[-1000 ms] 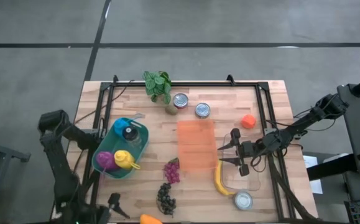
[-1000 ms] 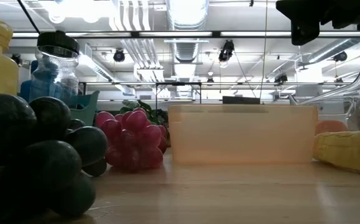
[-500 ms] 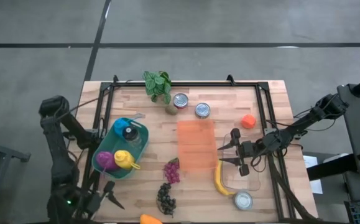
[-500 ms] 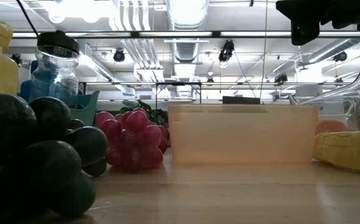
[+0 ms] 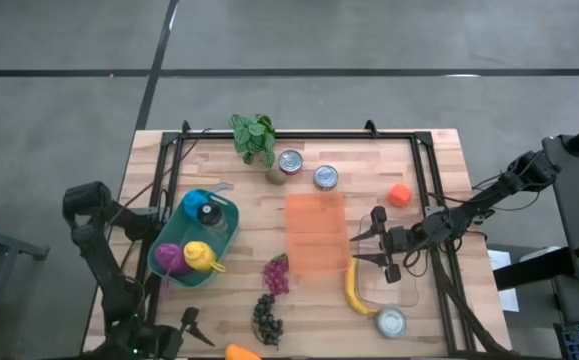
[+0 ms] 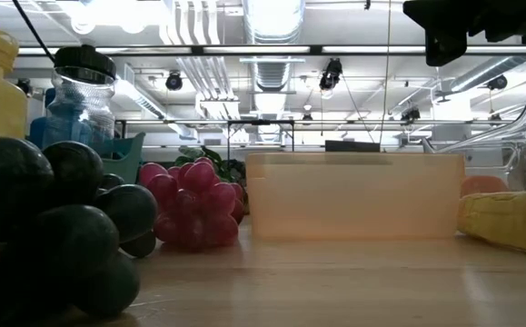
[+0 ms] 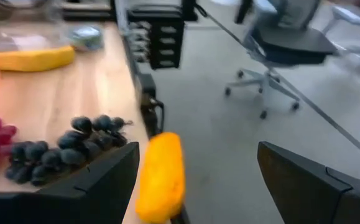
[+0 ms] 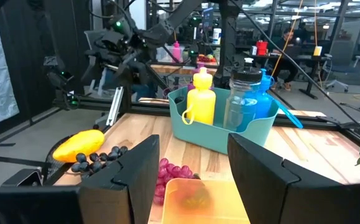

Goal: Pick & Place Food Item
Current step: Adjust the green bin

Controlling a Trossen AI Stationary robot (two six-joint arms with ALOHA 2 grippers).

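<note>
the likely target is the orange-yellow food item (image 7: 160, 177), which lies at the very edge of the tabletop (image 5: 429, 170), just beside the dark grapes (image 7: 64, 149) and partly over the edge. to pick it cleanly, the left hand (image 5: 181, 332) should drop so its fingers straddle the item across its narrow width, not along its length, and close gently; a push from the tabletop side could tip it off onto the floor. which food item the task means is my guess, since the left hand is nearest this one.

the left hand hovers near the dark grapes at that same edge, fingers spread wide but not as far as they go, with nothing between them and touching nothing.

the right hand (image 5: 369, 247) waits on the far side of the dark grapes, past the orange translucent container (image 5: 315, 232) and beside the banana (image 5: 356, 290). its fingers stand partly apart and hold nothing. the red grapes (image 5: 277, 275) sit between the dark grapes and the container; the teal basket (image 5: 231, 214) of bottles is well apart from them.
</note>
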